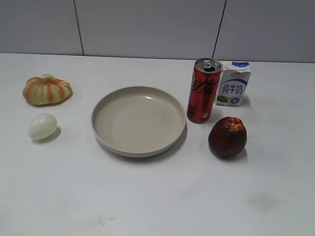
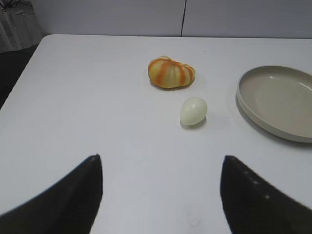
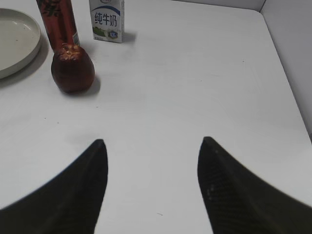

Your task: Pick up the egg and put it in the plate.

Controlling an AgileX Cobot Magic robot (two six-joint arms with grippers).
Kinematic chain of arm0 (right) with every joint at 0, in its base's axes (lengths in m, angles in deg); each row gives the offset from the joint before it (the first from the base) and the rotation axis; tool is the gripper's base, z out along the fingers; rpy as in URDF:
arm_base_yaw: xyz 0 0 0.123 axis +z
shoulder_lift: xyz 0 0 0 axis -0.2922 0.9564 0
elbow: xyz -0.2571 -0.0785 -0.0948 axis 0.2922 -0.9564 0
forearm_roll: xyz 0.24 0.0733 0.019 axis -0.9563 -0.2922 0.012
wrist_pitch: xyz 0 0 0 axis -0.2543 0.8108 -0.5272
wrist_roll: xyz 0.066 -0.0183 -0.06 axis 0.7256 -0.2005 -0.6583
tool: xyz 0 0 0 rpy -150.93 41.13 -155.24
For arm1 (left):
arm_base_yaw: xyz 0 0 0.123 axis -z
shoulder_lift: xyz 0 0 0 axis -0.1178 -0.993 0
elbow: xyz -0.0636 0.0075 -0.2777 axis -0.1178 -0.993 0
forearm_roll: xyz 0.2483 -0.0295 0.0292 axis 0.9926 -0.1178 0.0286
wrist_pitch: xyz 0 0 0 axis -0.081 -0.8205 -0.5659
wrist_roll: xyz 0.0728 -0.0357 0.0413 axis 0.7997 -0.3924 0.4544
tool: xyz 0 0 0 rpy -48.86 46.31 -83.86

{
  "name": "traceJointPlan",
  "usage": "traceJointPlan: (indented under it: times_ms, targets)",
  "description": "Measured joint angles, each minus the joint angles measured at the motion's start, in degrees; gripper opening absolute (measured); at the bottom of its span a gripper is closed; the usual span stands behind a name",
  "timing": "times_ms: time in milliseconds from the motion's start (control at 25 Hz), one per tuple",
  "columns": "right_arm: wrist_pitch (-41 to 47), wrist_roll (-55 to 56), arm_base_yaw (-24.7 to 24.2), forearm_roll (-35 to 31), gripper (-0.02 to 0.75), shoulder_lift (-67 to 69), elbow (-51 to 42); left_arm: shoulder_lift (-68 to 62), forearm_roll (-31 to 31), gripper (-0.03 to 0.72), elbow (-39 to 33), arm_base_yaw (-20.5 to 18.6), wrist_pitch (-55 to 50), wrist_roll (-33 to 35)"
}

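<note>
Egg (image 1: 42,126) shown lying on its side on the white surface (image 1: 154,201), toward the left edge, about midway between the near and far edges. It is judged light, rigid, smooth and slippery, and likely fragile; being rounded, it may roll if nudged. A hold across the short axis at the widest part, with gentle closing force, is judged safest, since pressure toward either end could squeeze it out of the grip.

Ribbed orange-and-cream pumpkin-shaped object (image 1: 47,89) is seen just beyond the egg toward the far edge, near but apart from it. Plate (image 1: 139,121) stands to the egg's right near the centre of the surface, apart from it and with nothing in it. Red can (image 1: 203,90), milk carton (image 1: 232,83) and dark red fruit (image 1: 228,136) are grouped beyond the plate toward the right edge.

Left pincer (image 2: 161,195) is seen with jaws spread wide and nothing between them; in the left wrist view the egg (image 2: 193,110) lies well ahead of the fingertips, slightly right of the gap's centre line, with no contact. Right pincer (image 3: 151,187) is likewise spread and holding nothing, over the right part of the surface, with the egg out of its view. Neither pincer appears in the exterior view
</note>
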Motion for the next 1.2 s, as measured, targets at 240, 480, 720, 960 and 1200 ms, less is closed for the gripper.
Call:
traceJointPlan:
  times_ms: [240, 480, 720, 960, 1200]
  targets:
    - [0.0, 0.0, 0.0, 0.0, 0.447, 0.0, 0.0, 0.0, 0.0, 0.557, 0.0, 0.0, 0.0, 0.0]
    - [0.0, 0.0, 0.0, 0.0, 0.447, 0.0, 0.0, 0.0, 0.31, 0.557, 0.0, 0.0, 0.36, 0.0]
    - [0.0, 0.0, 0.0, 0.0, 0.447, 0.0, 0.0, -3.07, 0.34, 0.557, 1.01, 0.0, 10.48, 0.0]
    - [0.0, 0.0, 0.0, 0.0, 0.447, 0.0, 0.0, -21.64, 0.0, 0.557, 1.19, 0.0, 22.58, 0.39]
    - [0.0, 0.0, 0.0, 0.0, 0.447, 0.0, 0.0, -45.64, -0.83, 0.557, 2.2, 0.0, 32.67, 4.16]
